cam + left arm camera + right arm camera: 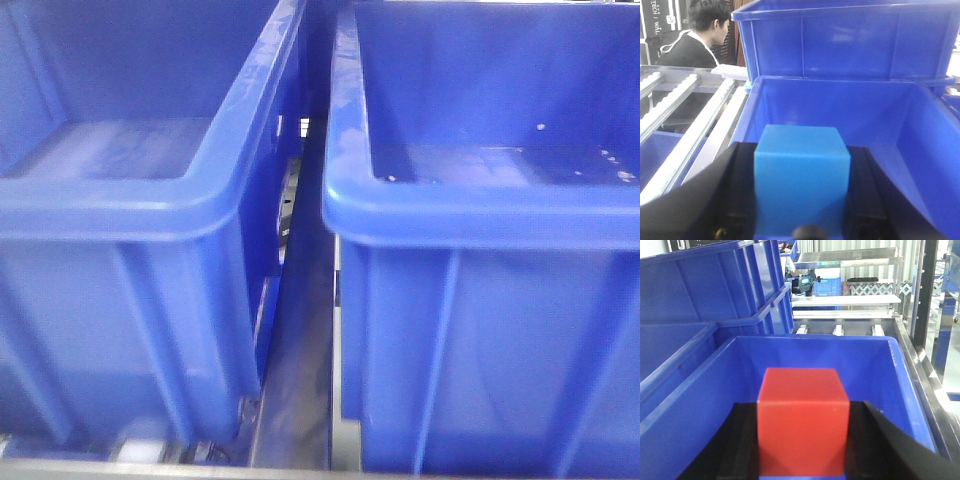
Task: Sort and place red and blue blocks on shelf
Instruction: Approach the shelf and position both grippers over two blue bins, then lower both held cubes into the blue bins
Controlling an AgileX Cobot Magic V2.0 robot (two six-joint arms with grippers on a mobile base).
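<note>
Pinched in left gripper [800,202]: matte blue cube [801,172]; in right gripper [802,452]: matte red cube [802,417]. Both above blue plastic bins [880,115].

Even, bright indoor light; front view soft, slightly blurred. Pale glare on rim of right bin [480,205]; dark shadow in gap left of it.

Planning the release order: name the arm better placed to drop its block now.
Right, marginally. The right gripper holds the red cube centred over a blue bin; the left gripper holds the blue cube close to another bin's side wall. Either looks workable.
</note>
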